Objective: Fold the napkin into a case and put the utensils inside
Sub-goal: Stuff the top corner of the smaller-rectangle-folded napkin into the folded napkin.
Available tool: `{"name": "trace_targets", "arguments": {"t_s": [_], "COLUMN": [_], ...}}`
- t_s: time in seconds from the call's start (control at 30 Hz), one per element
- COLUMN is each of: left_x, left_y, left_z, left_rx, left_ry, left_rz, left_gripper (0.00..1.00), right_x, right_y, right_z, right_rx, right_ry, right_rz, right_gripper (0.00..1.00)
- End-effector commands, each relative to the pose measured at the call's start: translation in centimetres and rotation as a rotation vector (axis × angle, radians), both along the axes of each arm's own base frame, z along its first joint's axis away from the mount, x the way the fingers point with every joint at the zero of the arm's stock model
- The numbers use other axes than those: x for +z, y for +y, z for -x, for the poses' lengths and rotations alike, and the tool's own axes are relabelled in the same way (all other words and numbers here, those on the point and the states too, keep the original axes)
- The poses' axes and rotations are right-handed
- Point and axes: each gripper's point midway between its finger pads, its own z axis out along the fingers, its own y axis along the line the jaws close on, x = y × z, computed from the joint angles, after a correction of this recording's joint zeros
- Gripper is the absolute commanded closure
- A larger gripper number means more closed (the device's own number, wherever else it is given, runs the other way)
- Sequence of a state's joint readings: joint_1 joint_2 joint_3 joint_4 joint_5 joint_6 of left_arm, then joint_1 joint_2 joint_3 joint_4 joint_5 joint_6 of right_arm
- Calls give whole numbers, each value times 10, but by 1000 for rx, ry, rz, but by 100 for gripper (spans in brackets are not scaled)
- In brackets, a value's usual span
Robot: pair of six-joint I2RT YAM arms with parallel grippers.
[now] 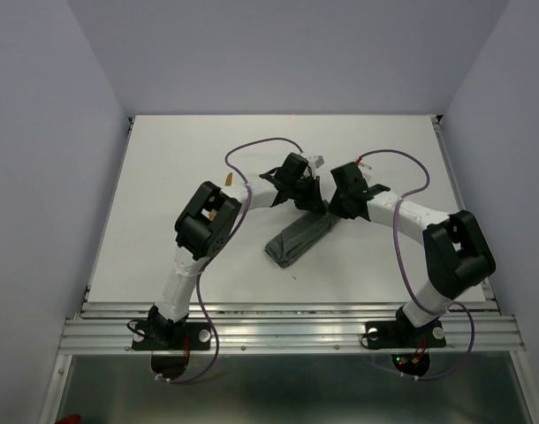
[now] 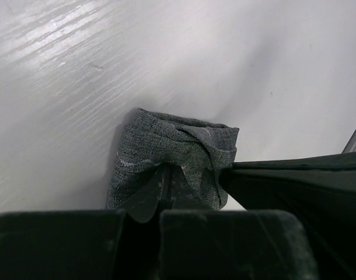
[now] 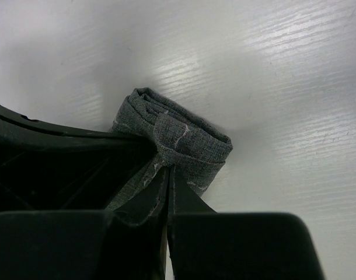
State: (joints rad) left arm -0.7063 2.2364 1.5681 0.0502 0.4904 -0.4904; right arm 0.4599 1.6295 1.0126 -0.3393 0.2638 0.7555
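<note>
Careful: yr left tool (image 2: pixel 165 178) & right tool (image 3: pixel 168 175) are both pinched shut on the far end of the napkin (image 1: pixel 296 240) lying mid-desk (image 1: pixel 190 159), so if u tug apart or lift fast, the folds cd pop open.

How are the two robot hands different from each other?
The left gripper reaches in from the left. The right gripper comes from the right, facing it. The left gripper pinches the left side of the napkin's far end, and the right gripper pinches the right side. Both are black, shut on the napkin and close together.
</note>
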Motion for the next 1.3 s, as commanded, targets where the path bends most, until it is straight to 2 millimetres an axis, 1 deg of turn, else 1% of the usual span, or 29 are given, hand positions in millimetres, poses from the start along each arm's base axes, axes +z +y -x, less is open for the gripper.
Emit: {"name": "trace_targets", "arguments": {"t_s": [0.0, 0.2, 0.33, 0.47, 0.57, 0.8, 0.97, 1.2, 1.27], "left_x": [0, 0, -4, -15, -16, -13, -8, 6, 9], "left_y": [-11, -15, -16, -13, -13, -13, -13, -14, -14], "left_z": [6, 16, 15, 14, 14, 14, 15, 15, 15], "left_rx": [-37, -66, -59, -48, -46, -46, -52, -61, -65], "left_ry": [-12, 1, -2, 10, 14, 6, 3, -19, -25], "left_rz": [-6, 11, 3, -24, -25, -25, -15, 7, 10], "left_gripper": [100, 100, 100, 100, 100, 100, 100, 100, 100], "right_x": [12, 13, 19, 31, 34, 14, -8, -50, -59], "right_y": [7, 9, 12, 13, 13, 16, 15, 6, 4], "right_z": [-9, -10, -11, -12, -12, -12, -10, 0, 5], "right_rx": [12, 16, 26, 38, 39, 43, 41, 19, 11], "right_ry": [-39, -42, -52, -78, -84, -43, -2, 81, 104], "right_rz": [-11, -15, -27, -38, -38, -40, -18, 35, 39], "right_gripper": [99, 99, 99, 99, 99, 99, 99, 99, 99]}}
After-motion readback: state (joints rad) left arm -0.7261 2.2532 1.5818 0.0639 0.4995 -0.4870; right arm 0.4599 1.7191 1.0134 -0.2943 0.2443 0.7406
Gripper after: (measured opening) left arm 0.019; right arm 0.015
